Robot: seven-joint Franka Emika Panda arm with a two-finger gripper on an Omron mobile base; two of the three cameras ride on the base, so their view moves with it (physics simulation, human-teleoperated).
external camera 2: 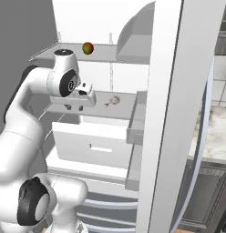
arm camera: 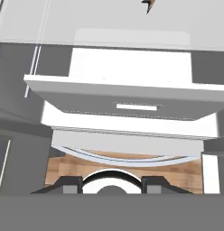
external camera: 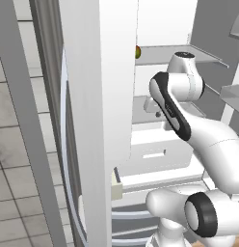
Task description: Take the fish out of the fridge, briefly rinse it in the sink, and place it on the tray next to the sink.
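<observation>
Fish on middle fridge shelf, gripper short of it.

Fish (external camera 2: pixel 114 101): small, slim, grey, lying on the flat grey shelf (external camera 2: pixel 126 107) of the open fridge (external camera 2: pixel 160 113), to the right of the gripper (external camera 2: pixel 74 107) and further in; long axis too small to tell. Gripper hangs at the shelf's front edge, fingers part-spread, empty. White drawer (external camera 2: pixel 94 145) below, round fruit (external camera 2: pixel 88 48) above.

Contents: one fridge (external camera 2: pixel 165 113), one fish (external camera 2: pixel 113 101), one round red-green fruit (external camera 2: pixel 88 48), one white drawer (external camera 2: pixel 94 143), two grey shelves.
</observation>
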